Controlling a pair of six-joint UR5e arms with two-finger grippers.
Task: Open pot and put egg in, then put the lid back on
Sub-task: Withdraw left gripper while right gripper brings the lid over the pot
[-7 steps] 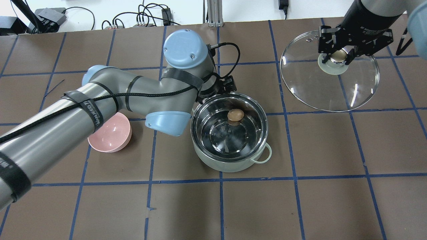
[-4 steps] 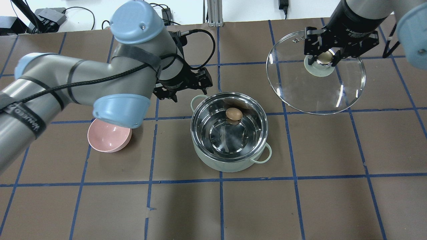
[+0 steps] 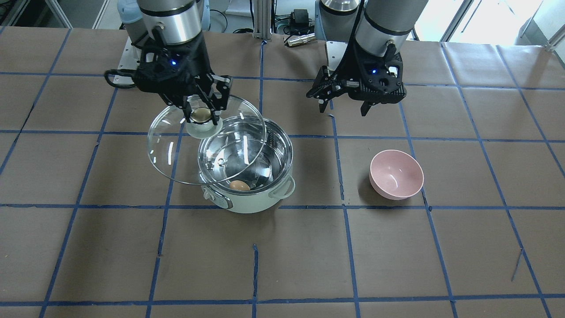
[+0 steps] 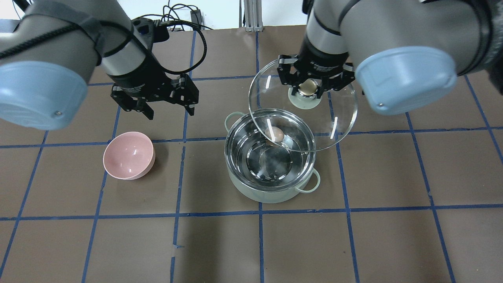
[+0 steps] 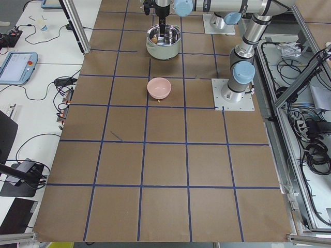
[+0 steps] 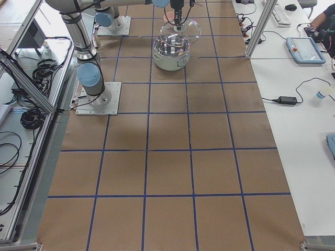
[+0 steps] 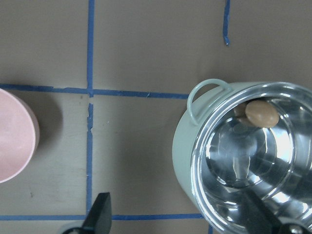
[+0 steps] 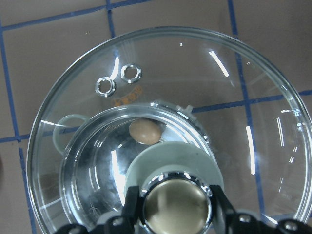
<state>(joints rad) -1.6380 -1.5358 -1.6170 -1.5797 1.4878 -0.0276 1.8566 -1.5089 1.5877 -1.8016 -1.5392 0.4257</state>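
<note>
Already most of the job looks done. Farthest left, the pink bowl (image 4: 129, 155) sits below and to the left of the left claw (image 4: 169, 111) in the overhead view. It is well apart from the claw, and nothing shows inside it.

That claw hangs over the table (image 4: 165, 243) with its fingers (image 4: 148, 113) spread wide and nothing between them. To its right, and lower in the overhead view, stands the mint-green pot (image 4: 271, 195). It is uncovered, and its steel inside shines. The egg (image 4: 275, 134) lies inside it, down on the floor close to the wall.

Further right, the right claw (image 4: 307, 92) is pinched on the gold knob (image 4: 307, 87) of the glass lid (image 4: 342, 114), which hangs from it in the air. From that claw the pot lies below and a little to the left. The lid's rim overlaps only part of the pot's mouth and is not seated on it.

As I judge it, opening the pot and putting the egg in are finished. What is left is to centre the lid over the rim, lower it until it rests all round, and let go of the knob.
</note>
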